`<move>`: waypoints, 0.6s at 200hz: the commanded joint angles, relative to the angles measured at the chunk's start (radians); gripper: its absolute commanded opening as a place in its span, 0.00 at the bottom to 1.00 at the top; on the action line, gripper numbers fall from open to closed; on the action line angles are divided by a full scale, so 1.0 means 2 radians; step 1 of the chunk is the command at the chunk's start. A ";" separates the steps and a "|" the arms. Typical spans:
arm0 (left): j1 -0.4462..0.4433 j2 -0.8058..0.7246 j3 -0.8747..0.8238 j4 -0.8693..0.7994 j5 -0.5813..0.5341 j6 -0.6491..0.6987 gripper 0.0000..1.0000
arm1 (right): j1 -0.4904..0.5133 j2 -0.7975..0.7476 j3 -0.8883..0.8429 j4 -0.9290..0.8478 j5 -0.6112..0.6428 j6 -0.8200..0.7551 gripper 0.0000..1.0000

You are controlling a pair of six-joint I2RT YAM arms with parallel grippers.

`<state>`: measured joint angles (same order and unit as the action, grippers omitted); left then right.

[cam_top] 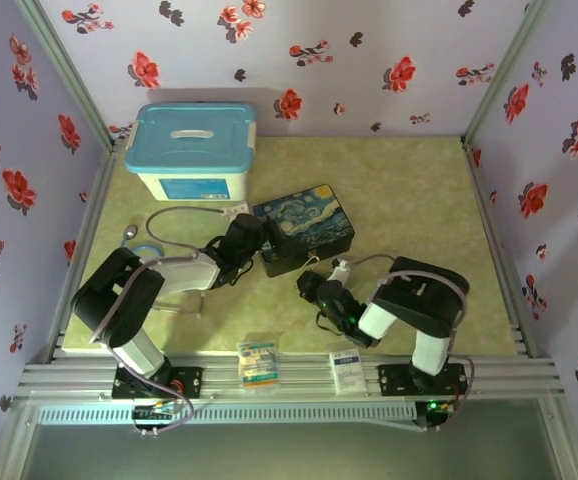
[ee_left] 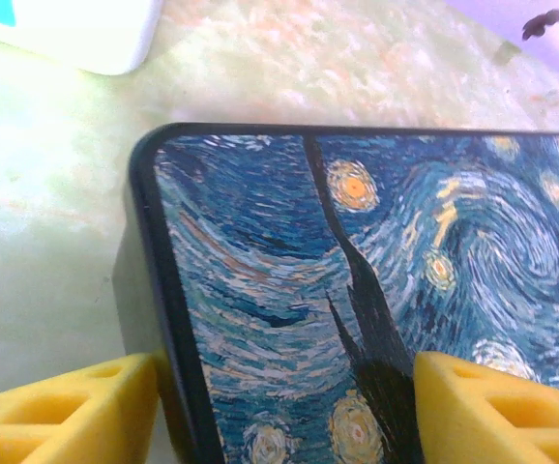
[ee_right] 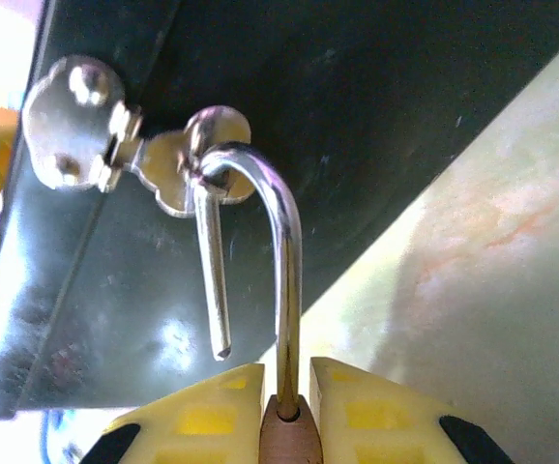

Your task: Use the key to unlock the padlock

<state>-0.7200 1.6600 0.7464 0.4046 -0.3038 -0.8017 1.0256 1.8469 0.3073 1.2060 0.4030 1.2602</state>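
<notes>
The padlock (ee_right: 287, 437) shows its brass body pinched between my right gripper's (ee_right: 287, 387) yellow pads, so that gripper is shut on it. Its silver shackle (ee_right: 285, 242) is hooked through the metal latch (ee_right: 115, 145) on the dark front wall of the painted box (ee_right: 376, 87); the shackle's short leg hangs free, out of the body. The key is likely the small metal object by the left wall. My left gripper (ee_left: 284, 414) stands open astride the box's lid (ee_left: 260, 290) at its left corner: one finger (ee_left: 67, 416) beside the side wall, the other (ee_left: 502, 406) over the lid. From above, the box (cam_top: 304, 228) lies mid-table between both grippers.
A white tub with a blue lid (cam_top: 194, 150) stands at the back left. Two small packets (cam_top: 257, 360) (cam_top: 346, 372) lie on the front rail. A small metal object (cam_top: 131, 232) and a blue ring (cam_top: 145, 250) lie by the left wall. Floral walls enclose the table.
</notes>
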 commanded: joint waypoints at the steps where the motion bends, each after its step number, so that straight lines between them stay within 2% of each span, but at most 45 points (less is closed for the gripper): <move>1: -0.002 0.058 -0.038 -0.093 -0.008 0.033 0.57 | 0.019 0.106 -0.018 0.082 0.091 0.138 0.00; 12: -0.004 0.066 -0.041 -0.091 -0.010 0.038 0.54 | 0.022 0.137 -0.007 0.091 0.115 0.197 0.00; 36: -0.004 0.076 -0.050 -0.080 -0.011 0.041 0.53 | 0.040 0.131 0.019 0.090 0.166 0.142 0.00; 72: -0.004 0.092 -0.051 -0.080 -0.015 0.043 0.52 | 0.046 0.136 0.002 0.091 0.234 0.199 0.00; 101: -0.002 0.094 -0.054 -0.080 -0.021 0.042 0.52 | 0.043 0.118 -0.027 0.090 0.276 0.185 0.00; 120: 0.004 0.092 -0.059 -0.076 -0.021 0.045 0.52 | 0.029 0.084 -0.045 0.090 0.264 0.137 0.00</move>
<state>-0.7273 1.7462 0.7216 0.6220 -0.3252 -0.7784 1.1053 2.0464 0.3058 1.5429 0.8112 1.5970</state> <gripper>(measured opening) 0.521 0.144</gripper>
